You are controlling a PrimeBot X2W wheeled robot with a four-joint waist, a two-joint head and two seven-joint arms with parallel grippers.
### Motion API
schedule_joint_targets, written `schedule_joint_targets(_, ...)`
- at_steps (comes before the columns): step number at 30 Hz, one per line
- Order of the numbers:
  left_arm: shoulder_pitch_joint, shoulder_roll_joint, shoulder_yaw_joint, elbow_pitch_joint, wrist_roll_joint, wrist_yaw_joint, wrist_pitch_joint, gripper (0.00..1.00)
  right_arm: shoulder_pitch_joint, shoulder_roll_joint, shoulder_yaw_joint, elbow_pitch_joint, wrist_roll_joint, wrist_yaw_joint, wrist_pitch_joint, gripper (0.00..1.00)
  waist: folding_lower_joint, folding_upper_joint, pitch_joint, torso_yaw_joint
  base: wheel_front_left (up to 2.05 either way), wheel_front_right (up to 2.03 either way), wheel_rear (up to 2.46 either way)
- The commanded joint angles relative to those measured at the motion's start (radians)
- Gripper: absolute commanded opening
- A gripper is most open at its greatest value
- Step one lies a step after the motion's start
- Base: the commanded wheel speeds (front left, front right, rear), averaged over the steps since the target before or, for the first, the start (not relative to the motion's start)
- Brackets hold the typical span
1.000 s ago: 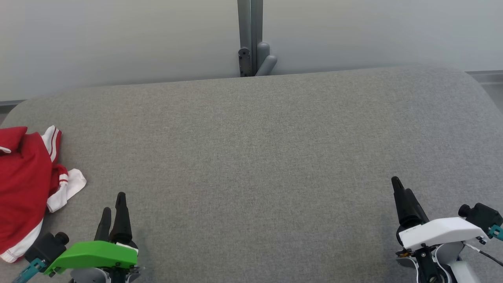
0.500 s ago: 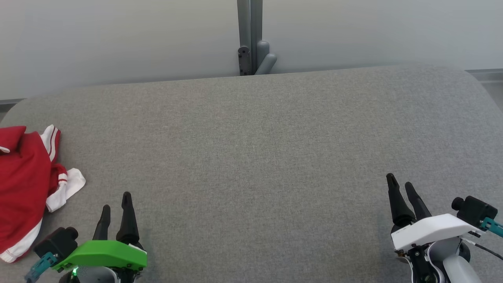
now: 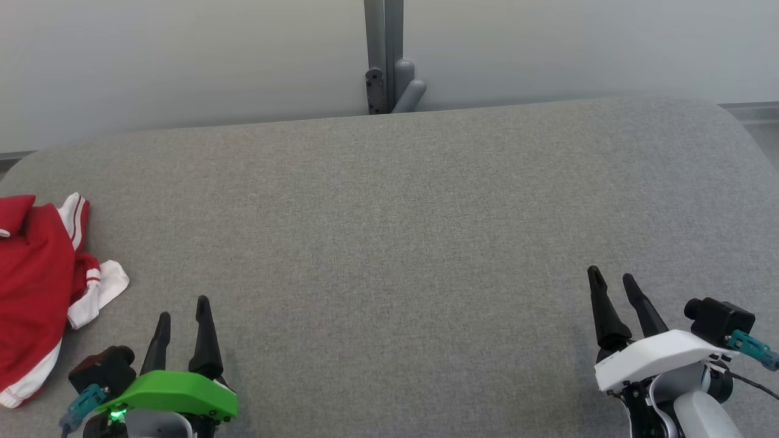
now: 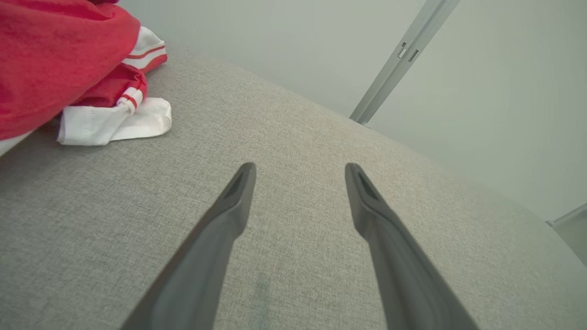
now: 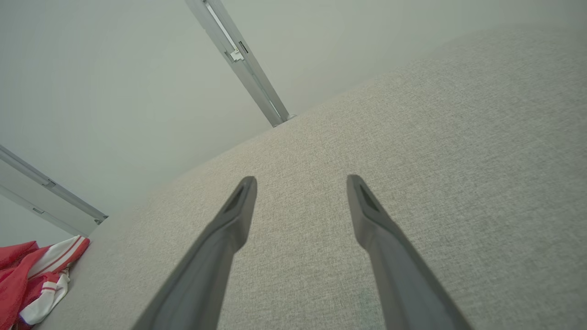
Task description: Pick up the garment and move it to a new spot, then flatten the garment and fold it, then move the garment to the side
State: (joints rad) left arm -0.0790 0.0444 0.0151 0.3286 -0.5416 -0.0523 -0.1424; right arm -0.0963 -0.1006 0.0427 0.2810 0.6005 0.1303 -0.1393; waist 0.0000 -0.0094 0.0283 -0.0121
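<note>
Garment [image 3: 30,286]: red, white trim with thin red stripes, lying crumpled at the far left edge of the grey fabric surface [image 3: 389,243]. The head view's left border cuts part of it off. A white cuff [image 3: 103,286] sticks out from the heap toward the right and lies flat on the fabric.

Left gripper [image 3: 182,307]: near-left, just right of the garment and nearer than the cuff, not touching the cloth. Fingers spread wide with nothing between them; the left wrist view shows bare grey weave in the gap. Green cover [image 3: 170,392] on its wrist.

Right gripper [image 3: 610,274]: near-right, well apart from the garment, across the width of the surface. Fingers likewise spread wide, holding nothing, over bare fabric. White cover [image 3: 651,359] on its wrist.

Both point toward the far side.

Beyond the far edge: pale wall, with a grey upright post [image 3: 380,55] at mid-width, a rounded fitting at its foot.
</note>
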Motion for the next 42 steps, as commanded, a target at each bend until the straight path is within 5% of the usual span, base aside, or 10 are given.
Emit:
schedule_joint_targets(1,-0.025,0.006,-0.002,-0.005,0.031,0.007,-0.008,1.0,-0.019,-0.005,0.003,-0.005,-0.025,0.0,-0.01,1.0,0.0,0.0052,0.0,0.0,0.0,0.0,0.0)
schedule_joint_targets(42,-0.03,0.008,-0.051,0.036,0.385,0.043,-0.097,1.0,-0.02,-0.009,0.003,0.025,-0.418,0.001,-0.1,1.0,0.0,0.0082,0.011,0.001,0.0,0.0,0.0)
